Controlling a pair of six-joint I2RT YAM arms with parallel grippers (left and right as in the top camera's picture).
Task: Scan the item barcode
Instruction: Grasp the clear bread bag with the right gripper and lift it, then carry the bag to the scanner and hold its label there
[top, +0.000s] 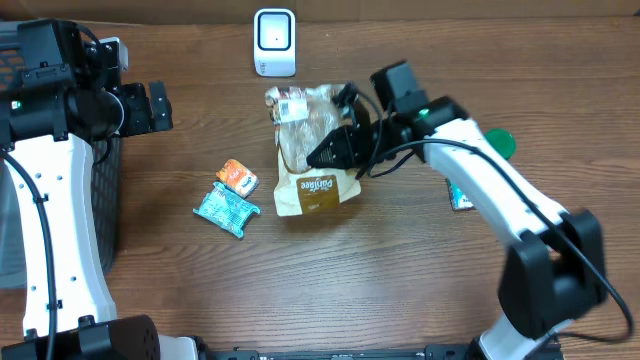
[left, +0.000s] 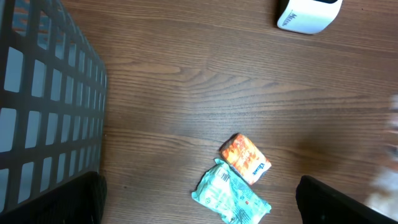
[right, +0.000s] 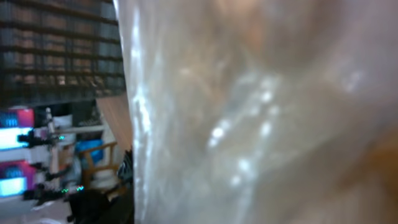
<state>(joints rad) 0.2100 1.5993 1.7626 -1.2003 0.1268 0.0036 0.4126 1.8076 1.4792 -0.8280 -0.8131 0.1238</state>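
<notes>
The item is a clear plastic bag of bread with a brown label (top: 315, 150). It is held up tilted above the middle of the table, its top end with a white sticker toward the white scanner (top: 274, 42) at the back edge. My right gripper (top: 328, 150) is shut on the bag's middle from the right. In the right wrist view the shiny clear bag (right: 261, 112) fills the frame and hides the fingers. At the far left my left gripper (top: 157, 106) stands open with nothing in it. Its dark fingertips (left: 336, 202) show at the bottom corners of the left wrist view, above bare wood.
An orange tissue pack (top: 238, 176) and a teal packet (top: 226, 208) lie left of the bag; both the orange pack (left: 245, 158) and the teal packet (left: 231, 198) show under the left wrist. A black basket (left: 43, 93) stands at the left edge. A green object (top: 500, 142) and a blue packet (top: 460, 197) lie by the right arm.
</notes>
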